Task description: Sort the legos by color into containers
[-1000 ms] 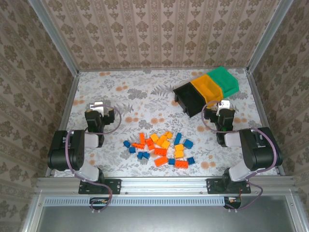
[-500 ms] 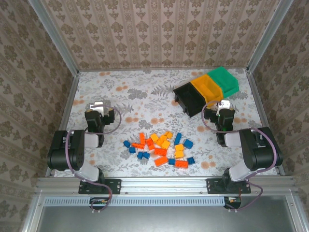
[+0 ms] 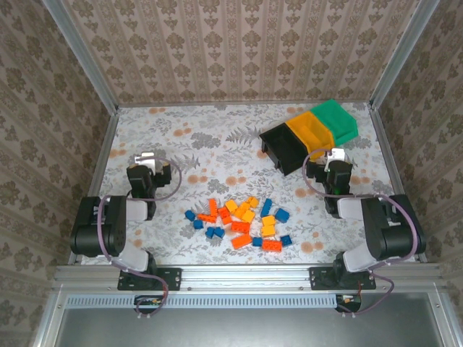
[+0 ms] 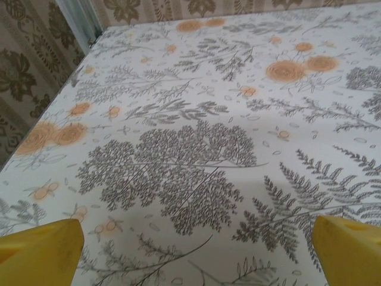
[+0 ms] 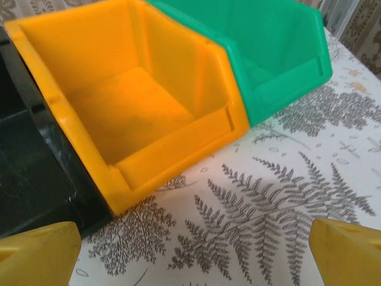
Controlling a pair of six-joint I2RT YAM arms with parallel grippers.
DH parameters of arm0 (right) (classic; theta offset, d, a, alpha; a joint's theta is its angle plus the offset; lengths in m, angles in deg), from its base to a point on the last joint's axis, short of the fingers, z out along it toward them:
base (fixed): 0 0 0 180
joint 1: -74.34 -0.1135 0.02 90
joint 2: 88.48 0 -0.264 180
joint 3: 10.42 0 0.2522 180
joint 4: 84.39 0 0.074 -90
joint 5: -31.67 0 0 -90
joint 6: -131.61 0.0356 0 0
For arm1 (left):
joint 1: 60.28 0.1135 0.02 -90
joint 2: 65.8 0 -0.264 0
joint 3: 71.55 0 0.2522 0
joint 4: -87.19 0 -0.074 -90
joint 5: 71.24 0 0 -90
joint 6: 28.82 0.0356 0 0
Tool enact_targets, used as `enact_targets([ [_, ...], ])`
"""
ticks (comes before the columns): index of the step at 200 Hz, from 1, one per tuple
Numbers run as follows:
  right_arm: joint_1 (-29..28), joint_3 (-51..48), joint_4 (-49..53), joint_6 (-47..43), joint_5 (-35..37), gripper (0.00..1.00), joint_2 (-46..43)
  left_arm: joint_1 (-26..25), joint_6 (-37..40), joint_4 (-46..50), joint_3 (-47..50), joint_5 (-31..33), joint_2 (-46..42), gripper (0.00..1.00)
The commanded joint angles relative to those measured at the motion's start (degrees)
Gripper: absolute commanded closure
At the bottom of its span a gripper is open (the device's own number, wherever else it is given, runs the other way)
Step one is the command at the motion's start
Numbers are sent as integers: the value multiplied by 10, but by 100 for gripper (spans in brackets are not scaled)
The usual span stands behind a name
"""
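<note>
Several blue, orange-red and yellow-orange legos [image 3: 241, 220] lie scattered in a loose pile at the table's front centre. Three joined bins stand at the back right: black [image 3: 283, 149], yellow-orange [image 3: 311, 133] [image 5: 119, 113] and green [image 3: 336, 119] [image 5: 280, 53]; the yellow-orange and green ones look empty. My left gripper [image 3: 147, 160] [image 4: 196, 250] rests open over bare tablecloth at the left, its yellow fingertips [image 4: 41, 250] wide apart. My right gripper [image 3: 336, 160] [image 5: 196, 250] sits open just in front of the yellow-orange bin, nothing between its fingertips [image 5: 348, 250].
The table carries a white cloth with fern and flower print [image 3: 217, 155]. Metal frame rails [image 3: 101, 155] and patterned walls enclose it on three sides. Both arms are folded back near their bases [image 3: 137, 271], either side of the pile.
The right arm has shifted very slightly; nothing else has moved.
</note>
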State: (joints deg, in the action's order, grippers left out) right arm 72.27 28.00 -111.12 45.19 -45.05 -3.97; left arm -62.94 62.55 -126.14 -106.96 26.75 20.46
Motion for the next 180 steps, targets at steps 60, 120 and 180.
enact_targets([
  [60, -39, 206, 294, 140, 218, 0, -44, -7, -153, 126, -91, 130, -173, 0],
  [120, 59, 328, 409, 287, -123, 1, 41, 117, -487, 273, -132, -65, -211, 0],
  [180, 5, 510, 581, 145, -181, 15, 189, 138, -559, 218, -138, -208, -175, 0],
])
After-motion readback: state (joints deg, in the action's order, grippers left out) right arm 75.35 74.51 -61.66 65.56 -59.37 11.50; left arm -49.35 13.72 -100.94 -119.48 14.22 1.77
